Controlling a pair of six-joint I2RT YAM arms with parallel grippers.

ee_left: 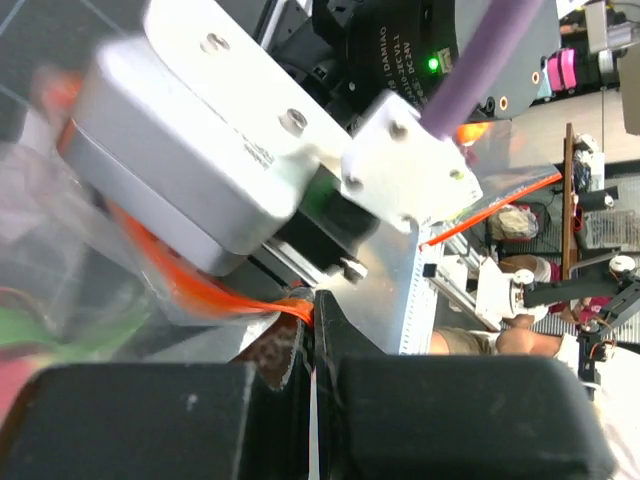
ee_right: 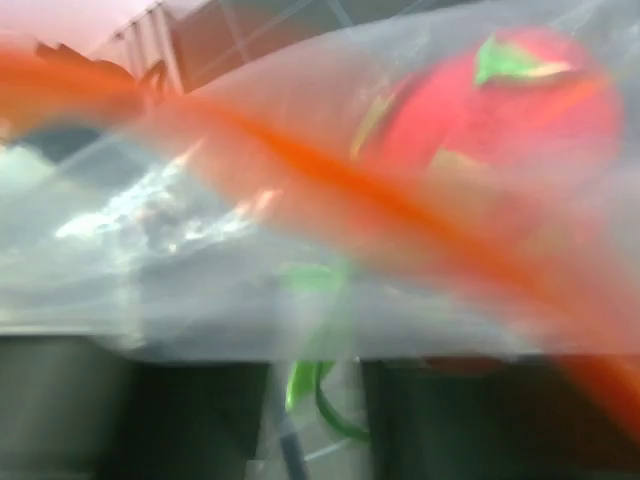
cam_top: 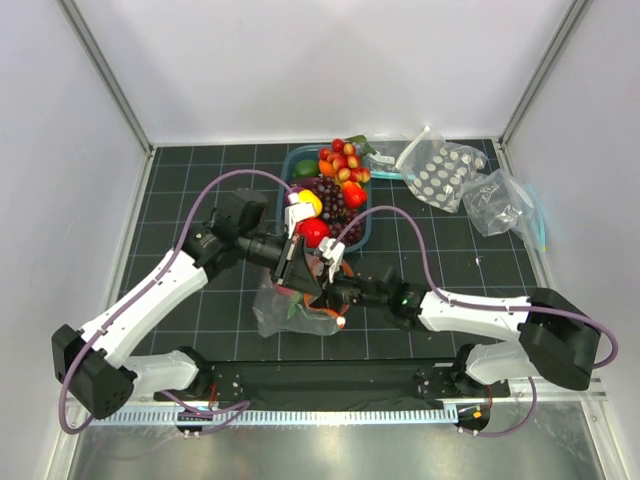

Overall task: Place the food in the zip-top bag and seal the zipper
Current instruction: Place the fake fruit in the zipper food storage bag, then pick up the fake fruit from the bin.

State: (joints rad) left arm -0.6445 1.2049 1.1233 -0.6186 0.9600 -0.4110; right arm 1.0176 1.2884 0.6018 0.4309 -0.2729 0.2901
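The zip-top bag hangs from my left gripper between the arms, and its orange-red zipper runs toward my left jaws. My left gripper is shut on the end of the zipper; it also shows in the top view. My right gripper sits against the bag, opposite the left. In the right wrist view its jaws stand a little apart, with bag film across the tips and the zipper blurred above. A red food piece with green leaves is inside the bag.
A blue tray behind the grippers holds grapes, a red tomato, a yellow piece and several small red fruits. A pouch of white discs and a teal-zip pouch lie at the back right.
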